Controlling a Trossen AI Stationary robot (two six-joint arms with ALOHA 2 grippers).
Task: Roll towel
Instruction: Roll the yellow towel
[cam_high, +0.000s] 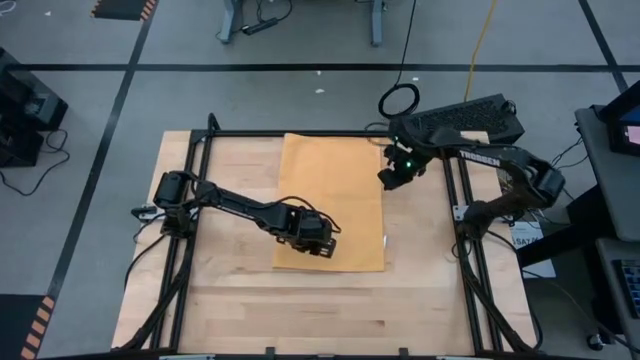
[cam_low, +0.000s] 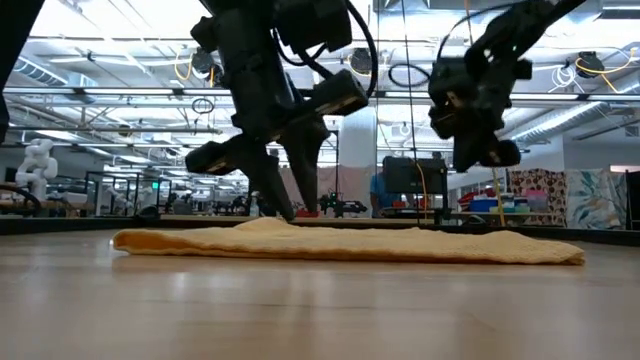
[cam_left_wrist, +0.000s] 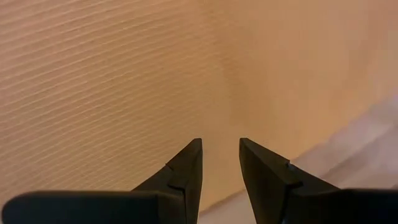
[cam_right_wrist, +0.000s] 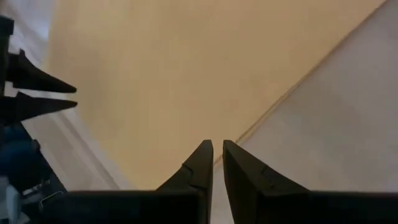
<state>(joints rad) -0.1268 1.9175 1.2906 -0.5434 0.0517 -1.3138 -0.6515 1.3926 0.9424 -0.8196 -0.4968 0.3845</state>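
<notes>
- Mustard-yellow towel (cam_high: 335, 195) lies flat, unrolled, on the wooden table (cam_high: 240, 300), roughly mid-table, slightly toward the right arm's side; near edge close to the left gripper.
- Left gripper (cam_high: 322, 242) sits low over the towel's near-left corner area; low view shows its fingertips (cam_low: 285, 213) at the cloth surface, w/ a slight bump in the fabric there. Fingers part-spread, narrow gap, nothing pinched between them in the wrist view.
- Right gripper (cam_high: 392, 178) hangs above the towel's far-right edge, clear of the cloth; fingers nearly pressed together, holding nothing.
- Step in hand, by my read: getting hold of the near edge to start the roll. Roll not begun.
- To do it well: get one finger under the hem, not just on top – pinching from above likely grabs a ridge only & bunches the cloth.
- Both grippers should prob. take the same edge, one at each corner, so the roll starts straight; right arm needs to come round to the near edge & open first.
- Keep the first turn tight & low; a loose start gives a floppy, skewed roll.
- Risk: soft cloth slides on smooth wood when pushed, so lift-and-fold rather than shove.
</notes>
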